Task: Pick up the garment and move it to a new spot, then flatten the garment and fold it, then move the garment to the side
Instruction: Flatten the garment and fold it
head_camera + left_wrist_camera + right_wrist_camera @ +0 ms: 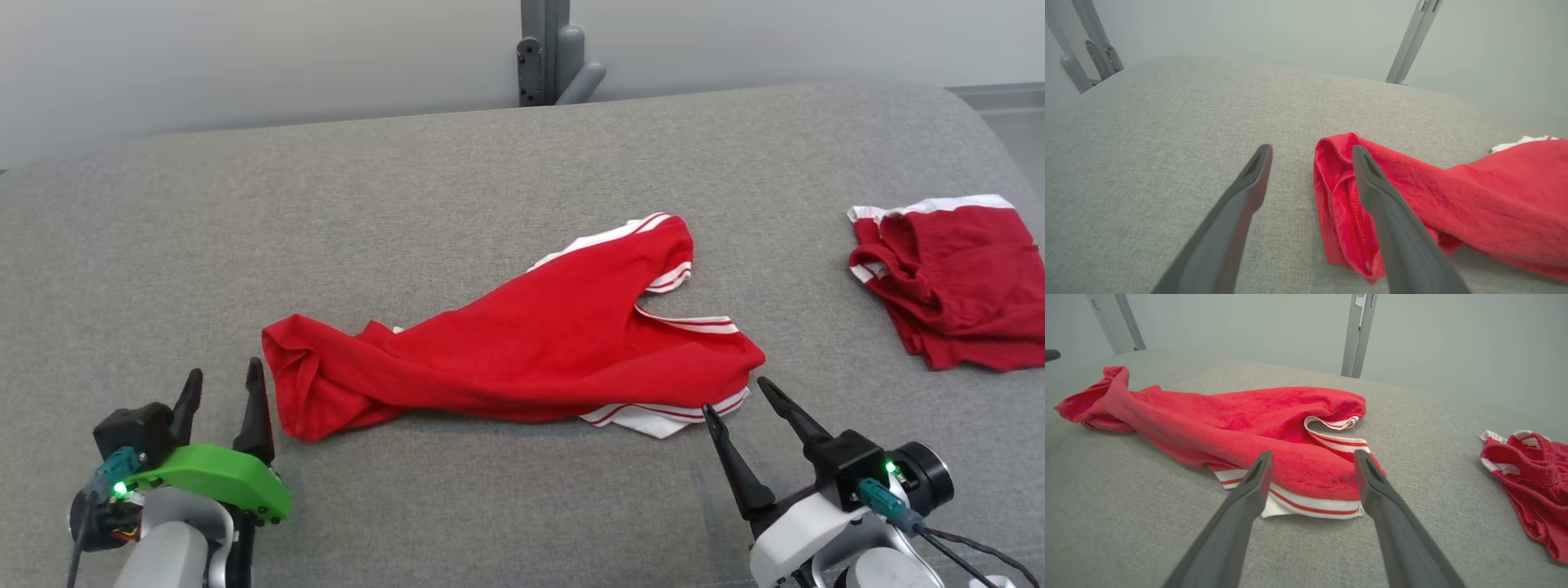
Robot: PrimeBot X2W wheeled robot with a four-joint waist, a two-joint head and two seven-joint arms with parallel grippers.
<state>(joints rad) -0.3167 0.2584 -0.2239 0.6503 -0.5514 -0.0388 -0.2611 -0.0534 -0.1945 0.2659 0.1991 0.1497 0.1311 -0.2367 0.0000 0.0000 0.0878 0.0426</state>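
Red garment (531,351) lies crumpled on the tabletop (408,180); left end effector (224,369) and right end effector (735,396) flank its ends, both wide open and empty, apparently placed to grip and spread it.

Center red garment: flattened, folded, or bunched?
Bunched. The red garment lies twisted lengthwise on the grey surface, its left end rolled over itself and its striped white trim curling at the right end. No neat fold edges.
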